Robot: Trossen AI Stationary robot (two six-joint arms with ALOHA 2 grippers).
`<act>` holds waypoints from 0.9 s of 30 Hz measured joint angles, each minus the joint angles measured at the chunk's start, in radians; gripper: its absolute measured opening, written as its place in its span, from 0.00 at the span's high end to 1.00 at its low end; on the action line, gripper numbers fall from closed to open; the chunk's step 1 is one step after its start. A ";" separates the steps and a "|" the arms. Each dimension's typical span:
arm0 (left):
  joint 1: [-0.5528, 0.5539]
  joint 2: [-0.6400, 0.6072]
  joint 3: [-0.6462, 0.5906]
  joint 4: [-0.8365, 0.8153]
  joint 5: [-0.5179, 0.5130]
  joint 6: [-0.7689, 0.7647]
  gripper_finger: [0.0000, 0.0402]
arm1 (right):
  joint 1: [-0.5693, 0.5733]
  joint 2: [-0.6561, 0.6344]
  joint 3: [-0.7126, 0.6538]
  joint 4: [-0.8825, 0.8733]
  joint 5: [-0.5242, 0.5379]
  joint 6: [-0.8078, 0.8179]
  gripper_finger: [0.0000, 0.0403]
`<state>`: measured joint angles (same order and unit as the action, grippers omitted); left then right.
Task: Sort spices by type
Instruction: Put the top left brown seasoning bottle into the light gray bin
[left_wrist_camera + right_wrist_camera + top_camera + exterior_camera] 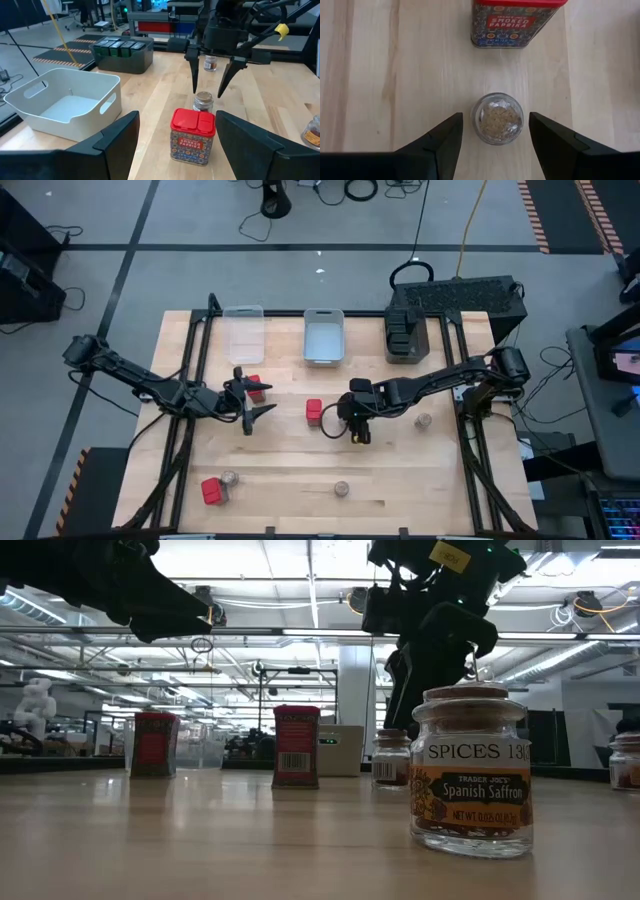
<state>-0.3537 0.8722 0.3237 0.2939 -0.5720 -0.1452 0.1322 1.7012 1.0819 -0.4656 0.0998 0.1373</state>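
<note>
Right gripper (343, 425) at frame centre in high view, fingers spread, straddling small round cork-topped glass jar (497, 118) without touching. Red smoked-paprika tin (314, 411) just left of it. Left gripper (253, 397) left of centre, released, holding nothing.

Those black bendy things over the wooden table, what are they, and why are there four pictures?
They are two robot arms, each ending in a two-finger claw called a gripper. One picture looks down from above, one looks level across the table, and two come from little cameras on the arms' wrists. The table holds spice containers: red smoked paprika tins, small round jars like the Spanish saffron jar, and three bins at the back. The right gripper hangs open straight above a small jar, one finger on each side, not touching. The left gripper is open too, pointing at a paprika tin. Neither holds anything.
</note>
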 joint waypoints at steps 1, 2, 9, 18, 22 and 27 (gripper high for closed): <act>0.000 0.000 0.000 0.000 0.000 0.000 0.34 | 0.000 0.009 0.001 0.001 0.001 0.000 0.47; 0.000 0.000 0.000 0.000 0.000 0.000 0.34 | 0.000 0.019 0.001 0.000 0.002 -0.001 0.47; 0.000 0.000 0.000 -0.002 0.001 -0.006 0.34 | -0.001 0.070 0.001 0.026 0.004 -0.043 0.47; 0.000 0.000 0.000 -0.009 0.002 -0.006 0.34 | -0.002 0.069 0.023 0.032 0.004 -0.045 0.47; 0.000 0.000 0.000 -0.017 0.002 -0.007 0.34 | -0.002 0.069 0.032 0.026 0.004 -0.045 0.50; 0.000 0.000 0.000 -0.018 0.020 -0.007 0.34 | -0.003 0.069 0.036 0.008 0.000 -0.028 0.56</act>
<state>-0.3535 0.8722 0.3237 0.2764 -0.5518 -0.1524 0.1291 1.7702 1.1179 -0.4580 0.0998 0.1089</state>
